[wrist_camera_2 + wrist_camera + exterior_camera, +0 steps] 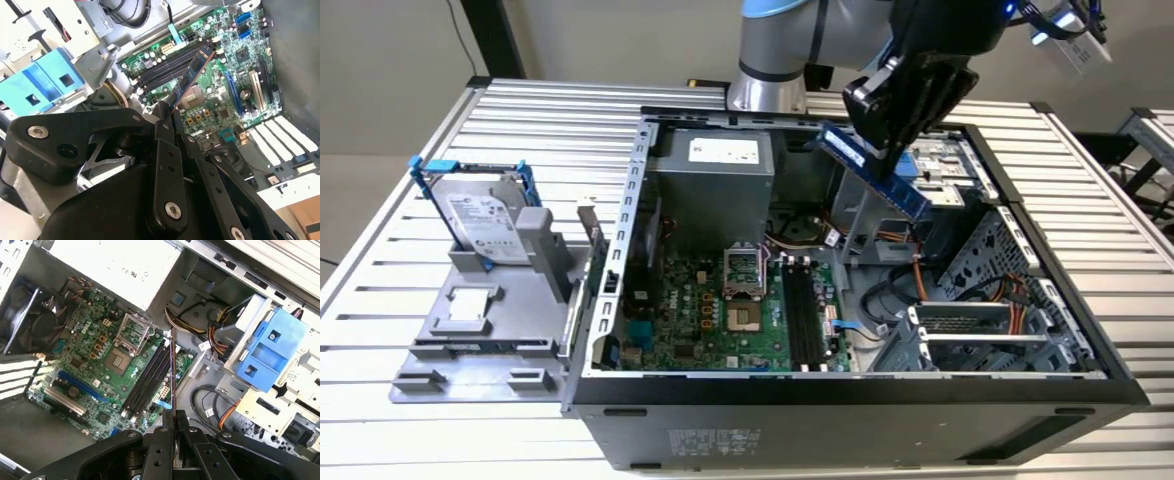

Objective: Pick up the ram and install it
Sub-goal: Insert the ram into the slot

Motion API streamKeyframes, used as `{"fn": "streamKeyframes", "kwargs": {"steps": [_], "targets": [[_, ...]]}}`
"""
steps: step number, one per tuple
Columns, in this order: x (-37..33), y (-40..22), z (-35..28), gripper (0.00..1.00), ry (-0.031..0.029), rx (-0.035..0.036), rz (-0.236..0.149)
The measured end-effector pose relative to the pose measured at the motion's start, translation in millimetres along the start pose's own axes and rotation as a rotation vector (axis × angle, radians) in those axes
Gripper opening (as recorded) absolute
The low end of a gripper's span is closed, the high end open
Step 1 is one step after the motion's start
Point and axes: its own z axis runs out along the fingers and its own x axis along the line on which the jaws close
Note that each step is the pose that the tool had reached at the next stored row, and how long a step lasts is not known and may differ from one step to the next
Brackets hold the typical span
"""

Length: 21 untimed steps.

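The gripper (891, 138) is clamping its fingers on the ram (909, 196), holding it tilted above the open computer case (854, 400), toward the exterior view's right and far side. Its lower end is pointing down to the right in that view, away from the black slots (803, 315) of the green motherboard (707, 320).

A bench (440, 130) of pale, ribbed metal slats spans most of the exterior view under even, bright light. Behind it rises a plain beige wall (387, 40), crossed by a dark upright post (495, 35). A pale floor (350, 200) shows at the exterior view's left; a second slatted surface (1153, 130) sits at its right edge.
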Motion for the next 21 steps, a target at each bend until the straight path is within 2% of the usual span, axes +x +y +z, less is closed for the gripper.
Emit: {"fn": "streamKeyframes", "kwargs": {"steps": [4, 15, 21], "targets": [[0.0, 0.0, 0.0, 0.0, -0.0001, -0.0017, 0.046], [0.0, 0.0, 0.0, 0.0, -0.0016, -0.0096, 0.204], [0.0, 0.0, 0.0, 0.0, -0.0081, -0.0112, 0.281]]}}
